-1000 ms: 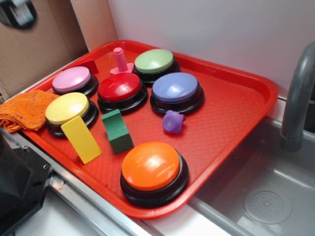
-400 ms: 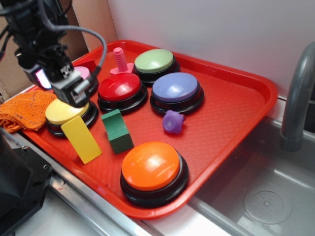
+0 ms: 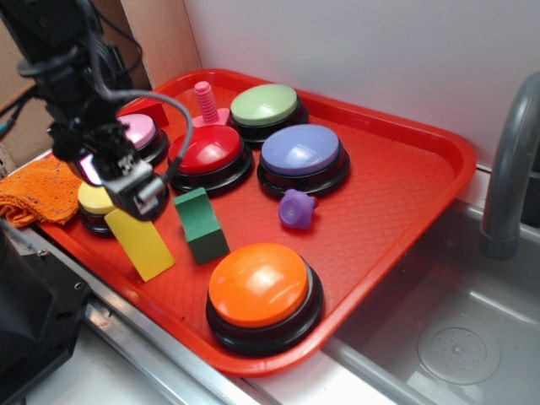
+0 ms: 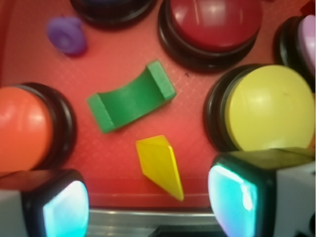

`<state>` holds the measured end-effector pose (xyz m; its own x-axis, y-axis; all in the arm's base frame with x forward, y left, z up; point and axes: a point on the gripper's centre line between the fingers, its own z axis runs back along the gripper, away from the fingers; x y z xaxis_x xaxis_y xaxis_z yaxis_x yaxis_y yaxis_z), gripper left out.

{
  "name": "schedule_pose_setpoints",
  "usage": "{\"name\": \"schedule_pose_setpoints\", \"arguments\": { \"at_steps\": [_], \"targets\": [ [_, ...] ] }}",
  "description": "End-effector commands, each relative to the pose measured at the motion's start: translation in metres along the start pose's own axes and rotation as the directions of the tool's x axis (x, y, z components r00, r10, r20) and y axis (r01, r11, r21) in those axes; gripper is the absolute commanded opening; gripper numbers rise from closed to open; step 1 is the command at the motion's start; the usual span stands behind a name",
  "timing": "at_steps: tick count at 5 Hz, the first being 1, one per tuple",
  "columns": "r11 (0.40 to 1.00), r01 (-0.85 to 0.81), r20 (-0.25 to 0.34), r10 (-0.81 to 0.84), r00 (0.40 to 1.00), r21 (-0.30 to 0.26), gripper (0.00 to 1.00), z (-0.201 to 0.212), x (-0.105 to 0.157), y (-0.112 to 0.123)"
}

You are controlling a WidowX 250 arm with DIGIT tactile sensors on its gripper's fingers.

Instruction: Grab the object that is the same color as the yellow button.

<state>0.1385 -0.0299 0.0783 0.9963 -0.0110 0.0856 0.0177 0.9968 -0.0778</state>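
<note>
Here the yellow block lies between the spread pincer fingers.

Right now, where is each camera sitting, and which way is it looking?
Exterior: stands off to one side above the red plastic tray, looking down slantwise; shows the black arm and gripper.
Wrist: rides on the gripper, looking almost straight down; its two fingertips frame the bottom edge.
Shared: flat yellow rectangular block, round pale yellow button, green wedge-shaped block.
</note>
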Motion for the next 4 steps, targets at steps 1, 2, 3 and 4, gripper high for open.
{"name": "schedule_pose_setpoints", "arguments": {
  "at_steps": [1,2,3,4],
  "targets": [
    [1.000,0.023,0.026,-0.023,0.999,0.012,1.00,-0.020,0.007,0.001],
    [0.999,0.020,0.008,-0.020,1.000,0.027,0.95,-0.026,0.006,0.001],
    [0.999,0.023,-0.005,-0.022,1.000,0.043,0.17,-0.029,0.006,0.000],
    [0.998,0.041,-0.010,-0.041,0.999,0.042,0.00,-0.033,0.007,-0.002]
  ]
}}
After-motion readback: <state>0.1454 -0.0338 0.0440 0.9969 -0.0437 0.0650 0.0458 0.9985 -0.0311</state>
